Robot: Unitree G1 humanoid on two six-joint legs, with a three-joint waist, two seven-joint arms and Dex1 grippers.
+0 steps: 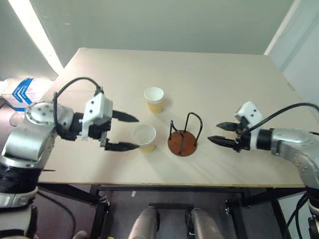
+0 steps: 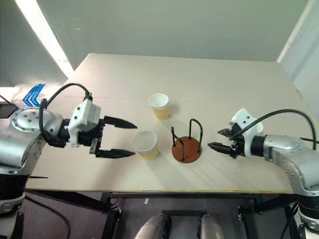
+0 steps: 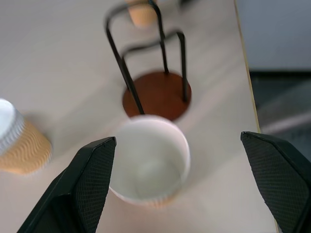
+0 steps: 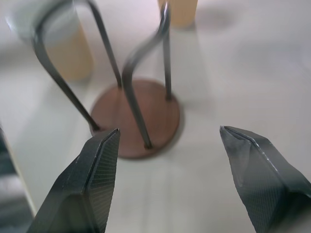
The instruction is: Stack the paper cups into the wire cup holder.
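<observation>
A: Step in hand? Going left to right.

B: Left hand (image 1: 123,132) spread wide, empty, fingers either side of the near paper cup (image 1: 143,138) but clear of its wall. I read this as the approach to the first pick. No cup is in the wire cup holder (image 1: 183,136) yet.

A: Where are the cups?

B: Near cup upright on the surface (image 1: 209,74), just left of the holder. A second paper cup (image 1: 154,99) stands farther back, apart from both. The left wrist view shows another cup (image 3: 19,145) with a ribbed tan wall, off to one side.

A: Holder and right hand?

B: Holder upright near the front edge: flat round reddish-brown disc, thin black wire loops rising from it, nothing inside. Right hand (image 1: 223,133) sits just right of it, fingers apart, holding nothing, not touching the wire.

A: Next move calls for?

B: Judgement: close gently on the near cup. Thin paper, tapered, likely to crush or slip. Then lift above the loops and lower it straight between them.

A: Textures?

B: Cups white and smooth inside, pale tan outside. Surface pale, matte.
</observation>
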